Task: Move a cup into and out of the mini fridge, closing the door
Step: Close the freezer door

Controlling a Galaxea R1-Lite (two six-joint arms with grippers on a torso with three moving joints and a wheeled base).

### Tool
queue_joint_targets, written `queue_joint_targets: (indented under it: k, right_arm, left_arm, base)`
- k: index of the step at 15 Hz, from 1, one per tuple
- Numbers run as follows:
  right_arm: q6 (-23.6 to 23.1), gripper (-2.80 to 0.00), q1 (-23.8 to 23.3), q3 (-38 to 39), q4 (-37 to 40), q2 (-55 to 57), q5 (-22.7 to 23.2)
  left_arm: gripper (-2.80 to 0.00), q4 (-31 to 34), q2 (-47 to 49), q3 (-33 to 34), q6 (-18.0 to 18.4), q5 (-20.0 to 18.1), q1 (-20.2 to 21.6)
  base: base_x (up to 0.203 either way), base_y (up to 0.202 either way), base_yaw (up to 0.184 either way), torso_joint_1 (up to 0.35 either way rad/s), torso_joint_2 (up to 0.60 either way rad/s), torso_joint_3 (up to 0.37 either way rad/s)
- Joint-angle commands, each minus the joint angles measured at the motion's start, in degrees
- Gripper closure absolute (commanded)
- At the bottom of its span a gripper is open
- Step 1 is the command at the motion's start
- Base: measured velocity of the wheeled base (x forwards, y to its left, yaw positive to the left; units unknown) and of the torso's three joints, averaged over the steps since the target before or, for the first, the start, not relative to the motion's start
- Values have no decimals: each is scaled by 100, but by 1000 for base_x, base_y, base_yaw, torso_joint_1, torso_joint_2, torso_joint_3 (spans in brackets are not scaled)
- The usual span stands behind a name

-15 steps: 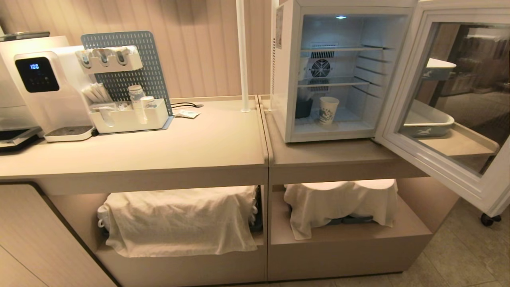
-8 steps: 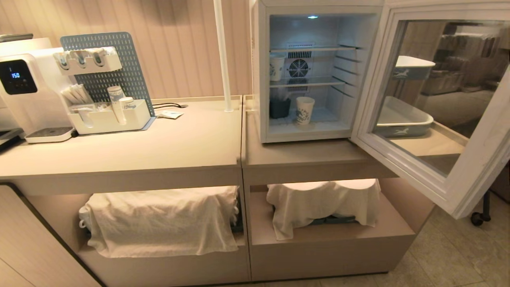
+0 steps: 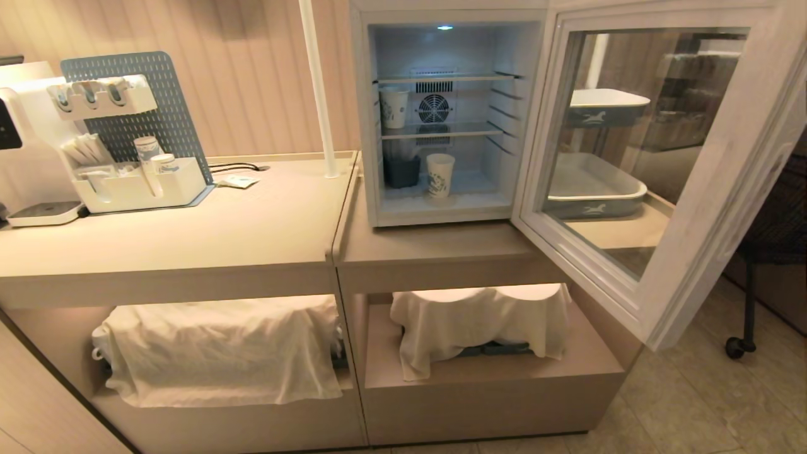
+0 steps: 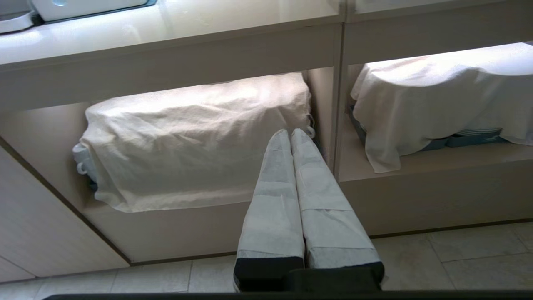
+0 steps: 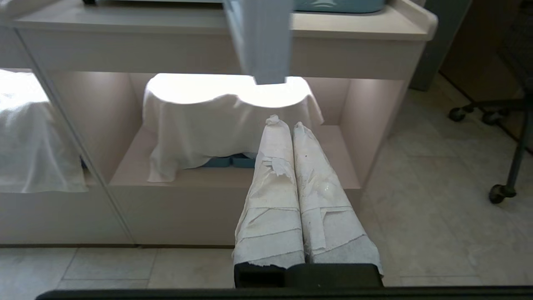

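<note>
1. The left pincer (image 4: 290,134) hangs low in front of the bench (image 3: 189,233), its two paper-wrapped fingers pressed together on nothing, pointing at a cloth-draped bundle (image 4: 195,137) on the lower shelf.
2. The right pincer (image 5: 287,123) is likewise pressed together and empty, aimed at the other draped bundle (image 5: 225,121) under the fridge's section of bench. Neither arm shows in the head view.
3. Above them the mini fridge (image 3: 364,120) stands on the bench with the door (image 3: 725,170) swung wide to the robot's right.
4. The cup (image 3: 439,175) stands upright on the fridge floor, just beside a dark container (image 3: 401,171), below the wire shelves; another paper cup (image 3: 393,107) sits on the shelf above.
5. It is small, tapered and white, with a rolled rim and blue print round the lower half.
6. It looks light and thin-walled, so it will likely crush or tip under a hard squeeze. A gentle pinch across the mid-wall, below the stiffer rim, seems the safest hold.
</note>
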Motion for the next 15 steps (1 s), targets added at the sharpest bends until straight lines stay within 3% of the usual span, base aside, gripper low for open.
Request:
queue_joint_targets:
  k: [1, 8, 12, 15]
  right_arm:
    - [-6, 0, 2, 0, -2, 1, 4]
    - [-6, 0, 2, 0, -2, 1, 4]
    - [-6, 0, 2, 0, -2, 1, 4]
    - [-6, 0, 2, 0, 6, 1, 4]
  left_arm:
    - [0, 2, 0, 5, 2, -2, 2]
    - [0, 35, 0, 13, -35, -17, 2]
    - [0, 20, -4, 11, -42, -20, 2]
    - [0, 20, 0, 7, -86, -11, 2]
  base:
    - [0, -196, 0, 5, 2, 8]
    - [0, -166, -1, 2, 2, 2]
    - [20, -2, -1, -3, 1, 1]
    - [187, -2, -3, 5, 7, 3]
